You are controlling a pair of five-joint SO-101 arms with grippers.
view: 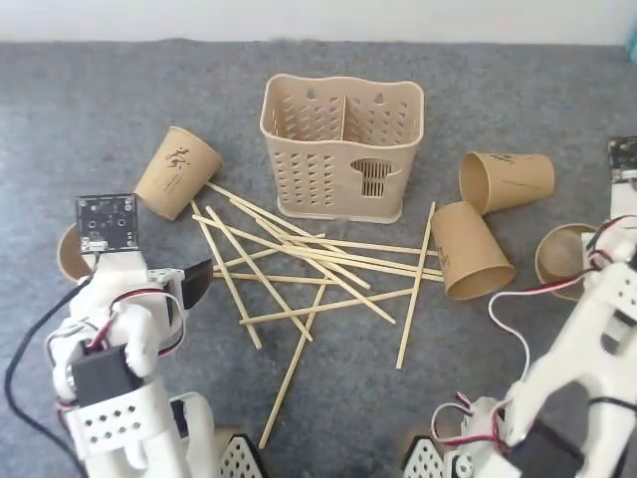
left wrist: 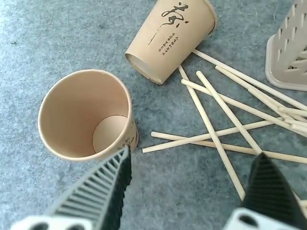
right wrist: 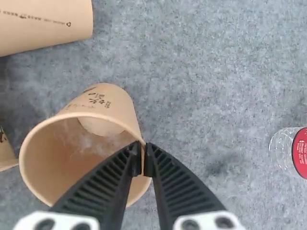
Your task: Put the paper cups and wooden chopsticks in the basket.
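Well, from above, the basket (view: 343,204) stands at upper centre, and the chopsticks (view: 318,261) lie criss-crossed just below it. One cup (view: 179,171) lies at upper left. A second cup (view: 508,179) and a third cup (view: 471,249) lie tipped at right, all of them outside the basket.

On my left wrist view, my left pincer (left wrist: 194,158) hangs wide open over the grey mat (left wrist: 57,28), just beside an upright cup (left wrist: 86,115). A lying cup (left wrist: 170,38) rests against the chopsticks (left wrist: 225,120), with a basket (left wrist: 288,52) corner near them.

On my right wrist view, my right pincer (right wrist: 143,151) is closed on the wall of a tilted cup (right wrist: 72,148), one finger inside and one outside, at the rim. A bottle (right wrist: 292,153) with a red label lies well apart.

I judge the cups light, thin and easy to crush, so a gentle pinch at the rolled rim, their stiffest part, suits best. The chopsticks look light, stiff and smooth, so they are likely to roll. I would take a top one near its middle.

The cups carry dark brush characters and a line of small print, which I leave unread.
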